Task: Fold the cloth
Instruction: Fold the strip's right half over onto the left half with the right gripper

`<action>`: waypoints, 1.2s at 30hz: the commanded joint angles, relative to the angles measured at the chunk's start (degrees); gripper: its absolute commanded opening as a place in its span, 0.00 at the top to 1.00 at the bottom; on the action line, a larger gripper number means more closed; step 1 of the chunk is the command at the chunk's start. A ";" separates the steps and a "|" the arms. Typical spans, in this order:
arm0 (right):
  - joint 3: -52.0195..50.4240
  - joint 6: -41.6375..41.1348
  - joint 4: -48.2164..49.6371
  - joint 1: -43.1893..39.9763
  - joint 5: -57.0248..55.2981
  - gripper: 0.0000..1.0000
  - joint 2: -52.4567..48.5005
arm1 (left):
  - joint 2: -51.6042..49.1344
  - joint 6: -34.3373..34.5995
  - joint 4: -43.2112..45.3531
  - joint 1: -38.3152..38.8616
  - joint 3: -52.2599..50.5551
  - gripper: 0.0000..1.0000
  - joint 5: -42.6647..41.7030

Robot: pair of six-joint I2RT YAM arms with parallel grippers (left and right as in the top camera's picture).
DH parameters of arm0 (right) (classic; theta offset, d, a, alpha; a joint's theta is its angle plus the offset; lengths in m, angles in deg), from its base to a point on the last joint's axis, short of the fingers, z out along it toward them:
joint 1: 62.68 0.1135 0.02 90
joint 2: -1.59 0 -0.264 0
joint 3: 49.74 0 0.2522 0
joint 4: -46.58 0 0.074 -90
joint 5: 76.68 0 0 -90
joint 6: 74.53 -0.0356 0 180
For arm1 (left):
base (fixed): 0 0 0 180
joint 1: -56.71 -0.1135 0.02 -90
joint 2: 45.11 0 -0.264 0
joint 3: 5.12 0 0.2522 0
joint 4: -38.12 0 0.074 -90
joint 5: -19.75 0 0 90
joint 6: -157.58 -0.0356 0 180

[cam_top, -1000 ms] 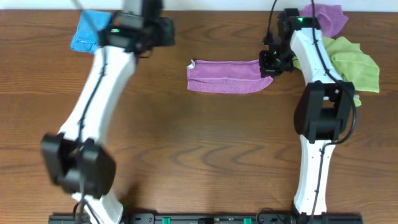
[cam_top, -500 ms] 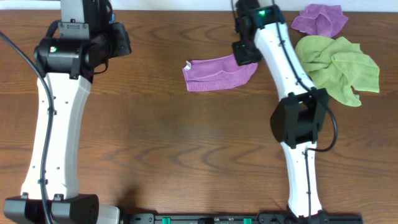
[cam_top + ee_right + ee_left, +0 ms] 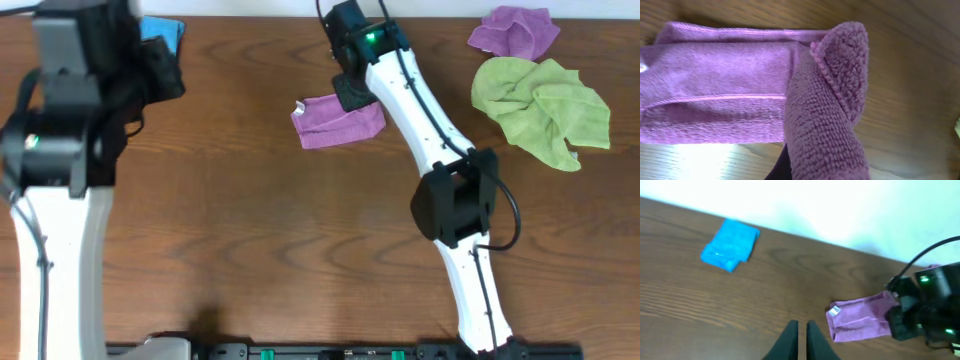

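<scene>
- The purple-magenta microfibre cloth lies near the far edge of the brown wooden table, towards the middle. It is already doubled into a strip, with its small white tag at the strip's left end.
- The right gripper is closed on the right end of the cloth. In the right wrist view that end is seen lifted and curled over the strip lying flat below it.
- The left gripper is drawn back over the left of the table. Its fingers are all but touching, and nothing is held between them.
- The cloth is judged light, soft and limp: it drapes wherever it is unsupported, and its looped pile should grip rather than slip (no fragility is expected). It is best taken at a hemmed edge or corner, with all layers pinched together so that the fold is not pulled apart.
- A folded bright-blue cloth rests at the far left, well apart from the work.
- A bunched purple cloth and a crumpled lime-green towel lie at the far right, clear of the strip.
- The table to the left of the tag is bare, so no obstruction to carrying the held end across is apparent.
</scene>
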 commanded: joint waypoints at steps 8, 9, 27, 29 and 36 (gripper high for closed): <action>-0.83 -0.76 1.62 2.54 -0.07 0.99 -0.22 | 3.72 -0.22 -3.17 -0.42 0.90 0.89 0.83; -1.11 -0.79 1.84 2.67 0.24 0.99 -0.48 | 3.72 -0.22 -3.50 -0.42 0.90 0.88 0.83; -7.52 -0.76 10.34 6.01 2.08 0.98 -1.22 | 3.69 -1.29 -3.82 -0.39 0.87 0.85 0.83; -7.52 -0.76 10.36 6.47 2.12 0.98 -1.49 | 3.69 -1.31 -3.85 -0.42 0.87 0.84 0.83; -7.52 -0.72 10.23 7.72 2.29 0.99 -2.40 | 3.69 -1.31 -3.85 -0.42 0.87 0.83 0.83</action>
